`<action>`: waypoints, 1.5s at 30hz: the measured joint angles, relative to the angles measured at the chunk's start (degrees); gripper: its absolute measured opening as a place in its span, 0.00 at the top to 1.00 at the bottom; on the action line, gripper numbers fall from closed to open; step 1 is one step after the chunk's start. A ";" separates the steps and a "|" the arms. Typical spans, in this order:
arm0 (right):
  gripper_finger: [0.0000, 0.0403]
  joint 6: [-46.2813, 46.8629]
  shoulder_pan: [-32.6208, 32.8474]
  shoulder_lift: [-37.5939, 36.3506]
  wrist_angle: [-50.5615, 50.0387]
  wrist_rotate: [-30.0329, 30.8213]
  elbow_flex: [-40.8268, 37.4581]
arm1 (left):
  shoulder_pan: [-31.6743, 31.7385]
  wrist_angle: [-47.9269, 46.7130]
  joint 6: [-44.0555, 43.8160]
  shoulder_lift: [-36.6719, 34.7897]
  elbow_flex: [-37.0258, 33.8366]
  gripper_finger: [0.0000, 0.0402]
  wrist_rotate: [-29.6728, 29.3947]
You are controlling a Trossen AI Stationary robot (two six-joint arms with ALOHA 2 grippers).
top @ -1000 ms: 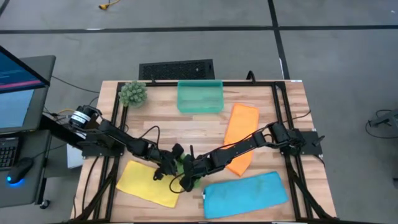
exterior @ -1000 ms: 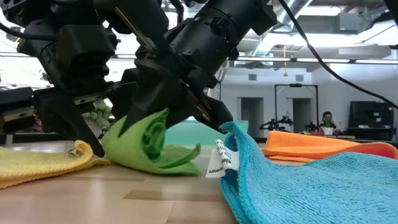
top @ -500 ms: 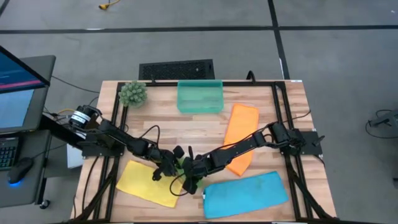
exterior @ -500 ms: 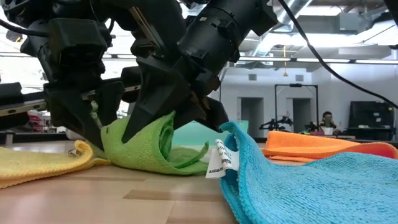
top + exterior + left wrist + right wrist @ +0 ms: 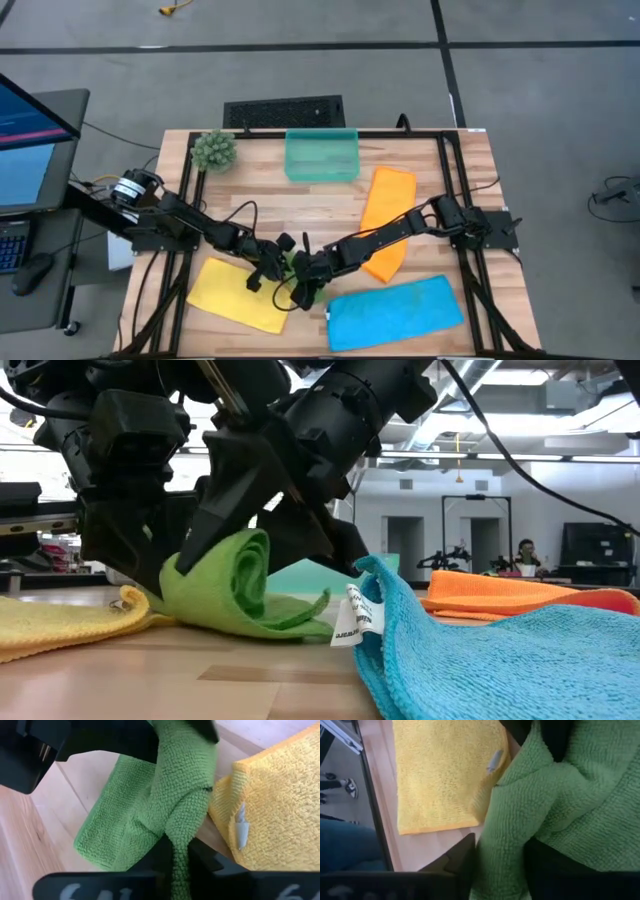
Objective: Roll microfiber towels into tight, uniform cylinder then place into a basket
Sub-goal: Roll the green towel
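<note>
Nearest you, along the front edge of the table [image 5: 300, 205], the blue towel [image 5: 395, 312] lay flat to the right and the yellow towel [image 5: 238, 292] flat to the left.

Between them your two arms met over the green towel [image 5: 235, 588], which sat bunched and partly curled on the wood, touching the corner of the yellow one. Your left gripper [image 5: 178, 851] had its fingers pinched tight on a fold of the green towel; the cloth ran straight up between them in the left wrist view. Your right gripper [image 5: 500, 855] also had green cloth between its fingers, which stood a little apart around a thick fold of it.

Farther back, the orange towel [image 5: 384, 218] lay flat under your right arm, running away from you.

At the far edge the basket [image 5: 321, 155] stood with no towel in it, and the spiky plant ball [image 5: 213, 150] sat just left of it.
</note>
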 joint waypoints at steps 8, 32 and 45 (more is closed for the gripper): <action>0.49 -1.78 0.14 -3.03 -2.06 1.17 0.00 | 0.00 -2.71 -0.78 -0.13 0.09 0.94 -0.61; 0.52 -15.24 0.57 -12.28 -21.36 11.38 0.02 | 8.00 -4.92 -26.87 -0.07 0.45 0.93 6.60; 0.58 -24.93 -1.57 -12.28 -13.18 11.40 0.00 | 8.72 -14.42 -14.48 0.22 9.43 0.93 5.08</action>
